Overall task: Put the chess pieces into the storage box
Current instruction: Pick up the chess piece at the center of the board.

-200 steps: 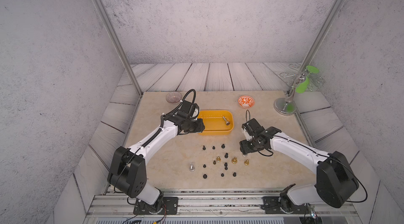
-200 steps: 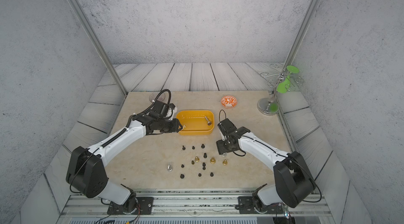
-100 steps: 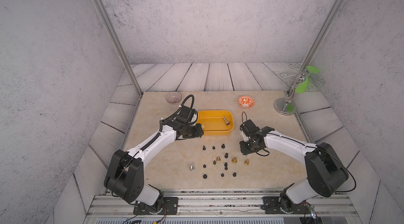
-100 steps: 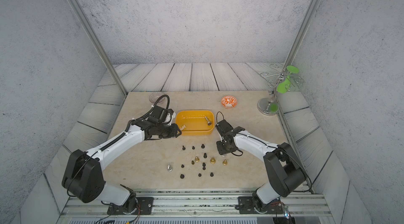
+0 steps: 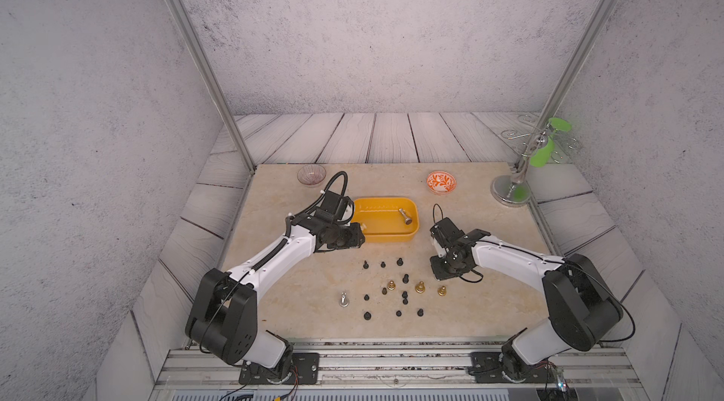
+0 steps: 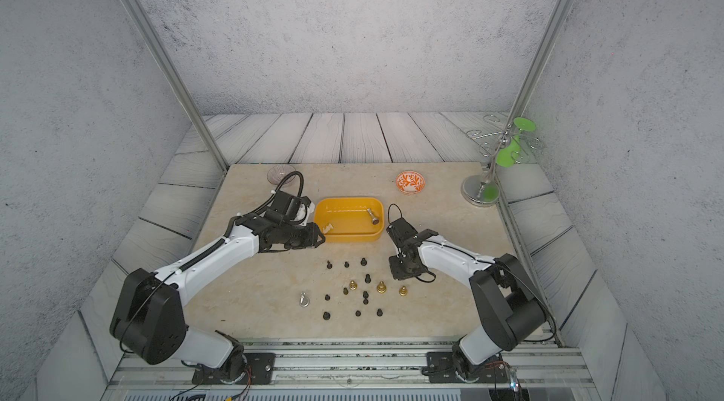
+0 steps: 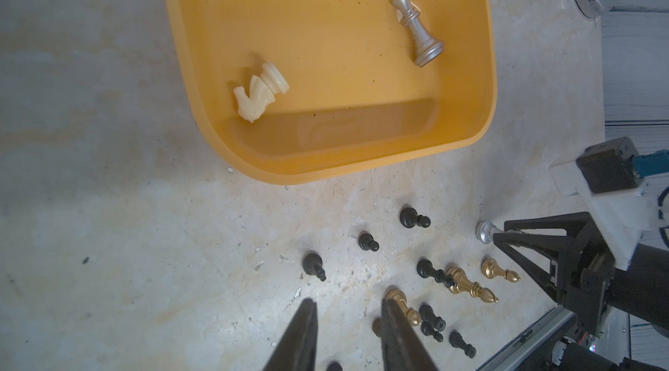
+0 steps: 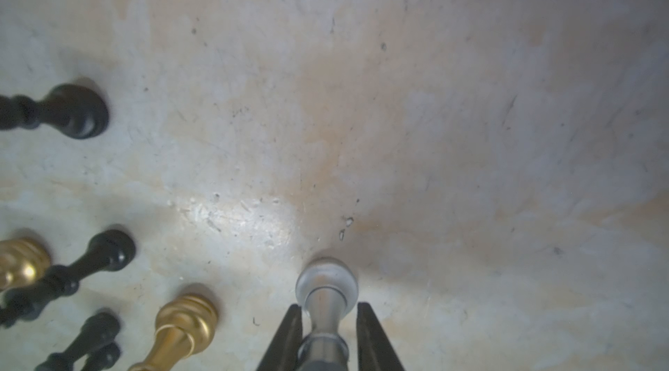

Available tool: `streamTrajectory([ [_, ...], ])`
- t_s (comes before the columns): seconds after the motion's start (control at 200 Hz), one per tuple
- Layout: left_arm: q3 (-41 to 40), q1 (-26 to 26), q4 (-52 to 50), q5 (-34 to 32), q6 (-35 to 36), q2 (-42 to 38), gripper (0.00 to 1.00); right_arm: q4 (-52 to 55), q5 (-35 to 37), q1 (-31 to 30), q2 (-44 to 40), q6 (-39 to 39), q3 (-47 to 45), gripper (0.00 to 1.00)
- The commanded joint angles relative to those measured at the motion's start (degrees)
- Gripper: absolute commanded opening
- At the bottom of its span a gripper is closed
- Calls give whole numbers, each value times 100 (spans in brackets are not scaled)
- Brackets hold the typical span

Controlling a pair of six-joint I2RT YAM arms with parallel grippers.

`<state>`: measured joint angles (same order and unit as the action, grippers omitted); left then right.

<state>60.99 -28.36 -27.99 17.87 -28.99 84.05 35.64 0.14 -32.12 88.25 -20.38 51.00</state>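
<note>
Nearest the arm bases, loose chess pieces (image 5: 404, 295), mostly black with three gold, stand scattered on the tabletop (image 5: 294, 301). At the cluster's right edge the right gripper (image 8: 329, 309) points down over a silver piece (image 8: 327, 282) that stands upright. Its fingers (image 8: 289, 329) flank the stem closely, with a sliver of gap on one side, and I cannot tell whether they pinch it.

Farther back, the left gripper (image 7: 348, 302) hangs by the near left corner of the box (image 5: 386, 237), its fingers (image 7: 304, 333) parted with nothing between them. The box sits mid-tabletop, just beyond the cluster. It holds a cream knight (image 7: 259, 92) and a second silver piece (image 7: 416, 25), both lying on their sides, apart from each other.

At the far edge sit a glass bowl (image 5: 311, 174), an orange-patterned bowl (image 5: 441, 182) and a metal stand (image 5: 511, 191).
</note>
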Motion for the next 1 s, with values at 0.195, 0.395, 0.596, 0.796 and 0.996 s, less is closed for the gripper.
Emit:
streamTrajectory([
  [0.195,-81,32,-24,44,-54,-161,34,132,69,6,-111,-36,102,22],
  [0.395,-93,32,-74,15,-54,-238,34,265,12,4,-328,-33,264,18],
  [0.596,-119,31,-73,74,-53,-361,34,610,2,4,-464,116,658,17],
  [0.796,-35,28,-194,63,25,-388,34,812,-27,9,-533,232,1180,17],
  [0.996,-106,32,-174,113,16,-434,34,883,-205,5,-355,327,1695,17],
])
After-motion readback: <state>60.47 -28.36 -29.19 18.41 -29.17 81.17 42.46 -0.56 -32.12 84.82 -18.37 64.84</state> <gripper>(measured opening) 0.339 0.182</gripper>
